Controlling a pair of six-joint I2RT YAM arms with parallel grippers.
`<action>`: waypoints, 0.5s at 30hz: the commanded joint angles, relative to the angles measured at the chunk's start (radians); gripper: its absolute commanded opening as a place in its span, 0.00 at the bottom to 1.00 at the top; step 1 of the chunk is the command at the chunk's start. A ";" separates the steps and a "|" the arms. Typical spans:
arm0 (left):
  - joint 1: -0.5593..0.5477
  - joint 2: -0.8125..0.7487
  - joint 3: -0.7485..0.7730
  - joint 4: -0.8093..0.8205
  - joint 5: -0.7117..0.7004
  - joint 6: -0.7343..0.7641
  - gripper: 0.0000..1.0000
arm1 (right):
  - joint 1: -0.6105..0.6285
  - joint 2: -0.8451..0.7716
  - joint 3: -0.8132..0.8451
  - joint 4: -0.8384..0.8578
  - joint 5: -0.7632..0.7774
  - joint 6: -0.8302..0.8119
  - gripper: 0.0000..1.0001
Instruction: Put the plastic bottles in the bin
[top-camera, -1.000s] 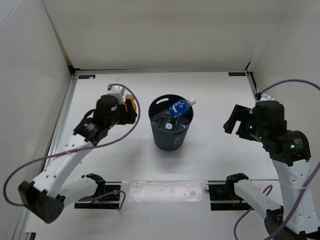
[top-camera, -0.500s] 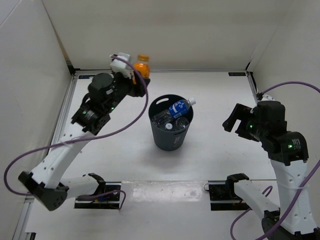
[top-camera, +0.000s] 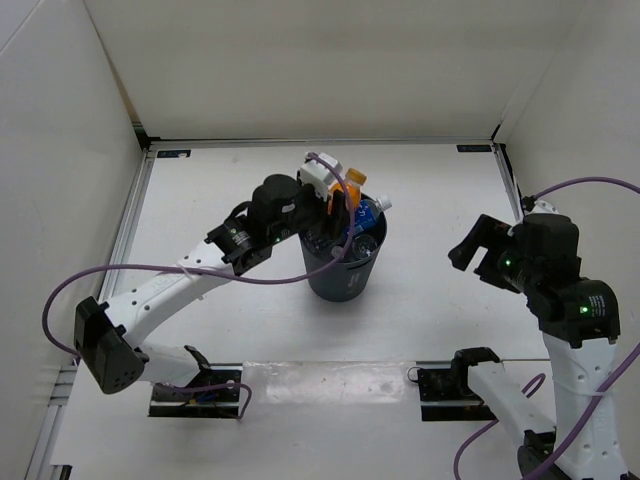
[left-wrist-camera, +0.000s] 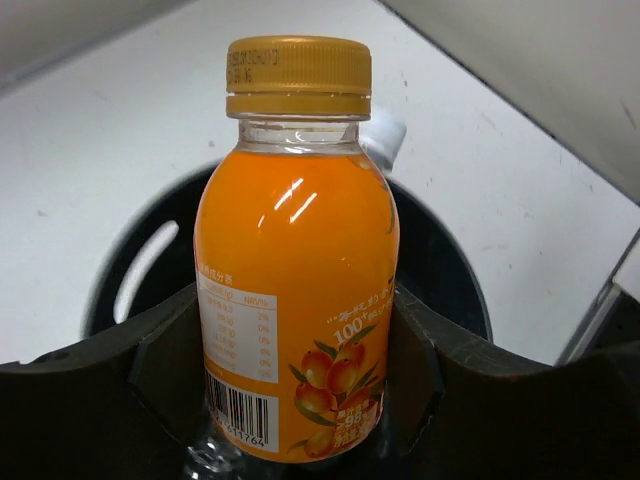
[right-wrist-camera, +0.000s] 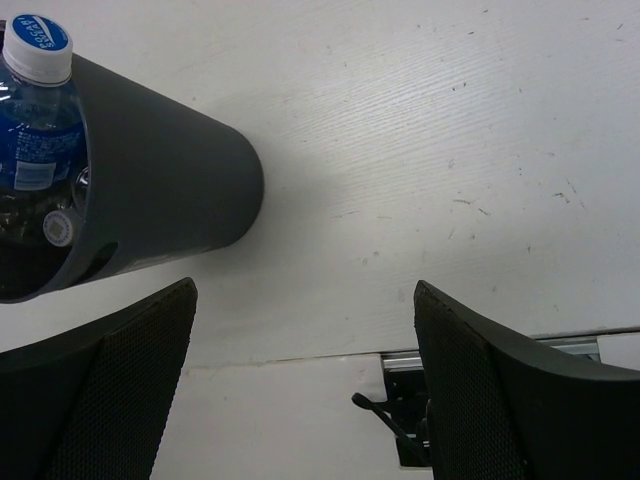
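Observation:
The short orange bottle (top-camera: 353, 190) (left-wrist-camera: 297, 260) stands upright between the fingers of my left gripper (top-camera: 345, 200) (left-wrist-camera: 295, 340), which is shut on its lower body. It hangs right over the mouth of the dark grey bin (top-camera: 340, 282) (left-wrist-camera: 452, 290) at mid table. Inside the bin lies the blue-label bottle (top-camera: 366, 213) (right-wrist-camera: 35, 110), its white cap poking over the rim, with clear bottles (top-camera: 325, 238) beside it. My right gripper (top-camera: 478, 245) (right-wrist-camera: 305, 340) is open and holds nothing, off to the right of the bin (right-wrist-camera: 170, 170).
White walls close in the table on the left, far and right sides. Black mounting plates (top-camera: 455, 385) and purple cables (top-camera: 140, 300) sit along the near edge by the arm bases.
My left arm has carried the orange bottle from the table's left side, up and to the right, to above the bin. The right arm has barely moved.

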 joint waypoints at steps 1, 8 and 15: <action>-0.005 -0.038 -0.070 0.022 0.005 -0.053 0.65 | 0.012 -0.003 0.005 0.006 -0.009 0.001 0.90; 0.008 -0.015 -0.176 -0.008 -0.001 -0.133 0.72 | 0.029 -0.015 0.020 -0.014 0.028 -0.018 0.90; -0.011 -0.015 -0.171 -0.039 -0.050 -0.108 0.93 | 0.047 -0.029 0.051 -0.030 0.089 -0.048 0.90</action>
